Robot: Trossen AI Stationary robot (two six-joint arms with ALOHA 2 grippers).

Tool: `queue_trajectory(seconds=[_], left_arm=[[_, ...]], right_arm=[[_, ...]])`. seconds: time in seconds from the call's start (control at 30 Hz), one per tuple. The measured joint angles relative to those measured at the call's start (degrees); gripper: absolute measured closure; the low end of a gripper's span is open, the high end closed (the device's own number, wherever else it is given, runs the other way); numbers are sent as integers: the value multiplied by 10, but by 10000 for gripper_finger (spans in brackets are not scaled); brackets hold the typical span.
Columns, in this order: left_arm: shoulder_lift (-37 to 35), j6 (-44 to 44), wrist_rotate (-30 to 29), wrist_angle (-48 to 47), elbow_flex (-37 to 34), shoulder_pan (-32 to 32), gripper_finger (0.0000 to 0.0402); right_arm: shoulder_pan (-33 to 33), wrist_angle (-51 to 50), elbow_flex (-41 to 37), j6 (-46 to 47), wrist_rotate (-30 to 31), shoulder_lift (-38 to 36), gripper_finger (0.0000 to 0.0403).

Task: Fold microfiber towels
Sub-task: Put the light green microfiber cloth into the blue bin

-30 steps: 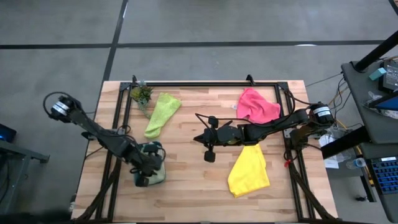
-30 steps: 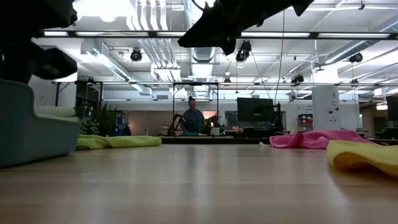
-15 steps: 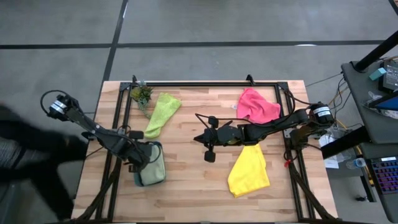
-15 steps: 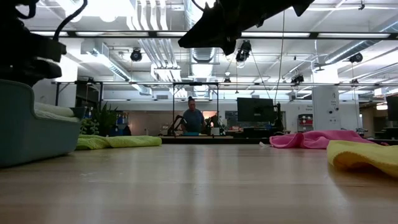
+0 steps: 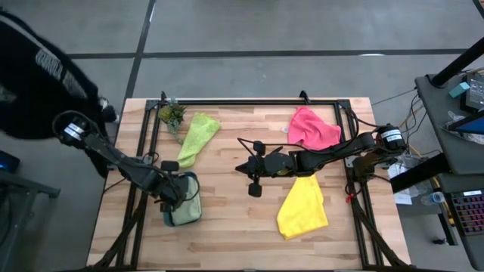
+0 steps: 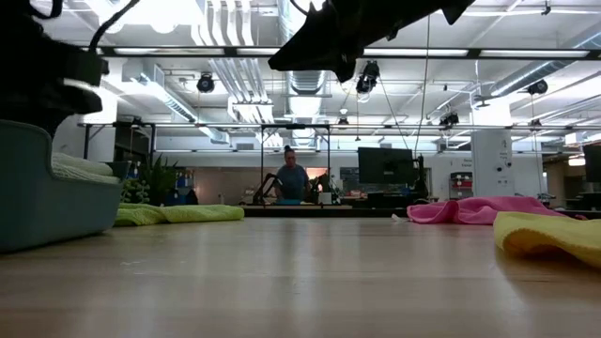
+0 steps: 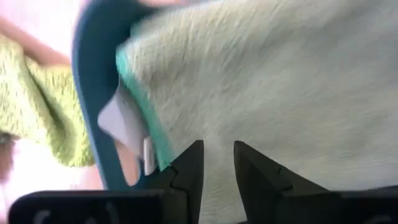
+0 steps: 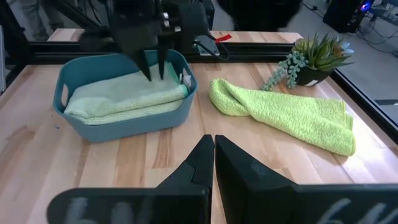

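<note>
A blurred person [image 5: 34, 83] is cut off at the high view's edge.

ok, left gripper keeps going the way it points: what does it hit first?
Most likely the pale green towel folded in the teal tray. The left gripper points down at it with fingers slightly apart, empty, its tips at or just above the cloth; contact is unclear.

The left gripper [image 5: 176, 198] has shifted over the tray [image 5: 184, 208], and a person [image 5: 41, 87] has stepped in beside the bench [image 5: 242, 227].
</note>
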Motion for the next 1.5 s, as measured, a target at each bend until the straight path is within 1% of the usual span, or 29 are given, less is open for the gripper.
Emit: queue_trajectory(seconds=[0.03, 0.1, 0.23, 0.27, 0.33, 0.7, 0.77, 0.9, 0.97, 1.07, 1.13, 1.17, 1.27, 1.5], left_arm=[[-1, -1, 8, 0, 10, 0, 327], [-3, -1, 43, 14, 24, -1, 327], [-1, 0, 124, 99, 26, -2, 327], [2, 1, 138, 119, 25, -3, 327], [11, 6, 146, 145, 24, -8, 327], [92, 60, 150, 184, 27, -16, 327], [91, 63, 150, 175, 34, -16, 327], [70, 63, 150, 139, 52, -16, 327], [57, 63, 146, 136, 58, -16, 327], [44, 70, 112, 148, 60, -16, 327], [43, 81, 88, 171, 55, -16, 327], [43, 89, 86, 186, 50, -16, 327], [51, 104, 86, 249, 28, -16, 327], [69, 105, 88, 309, -6, -16, 327]], right_arm=[[0, 0, 0, 0, 0, 0, 394], [0, 0, 0, 0, 0, 0, 394], [0, 0, 0, 0, 0, 0, 394], [0, 0, 0, 0, 0, 0, 394], [0, 0, 0, 0, 0, 0, 394], [0, -5, -1, 2, 0, 0, 394], [0, -5, -1, 2, 0, 0, 394], [0, -5, -2, 2, 0, 0, 394], [0, -5, -2, 2, 0, 0, 394], [0, -4, -2, 2, 0, 0, 394], [0, -3, -2, 2, 0, 0, 394], [0, -3, -2, 2, 0, 0, 394], [0, -2, -2, 2, 0, 0, 394], [0, -5, -2, 5, 0, 0, 394]])
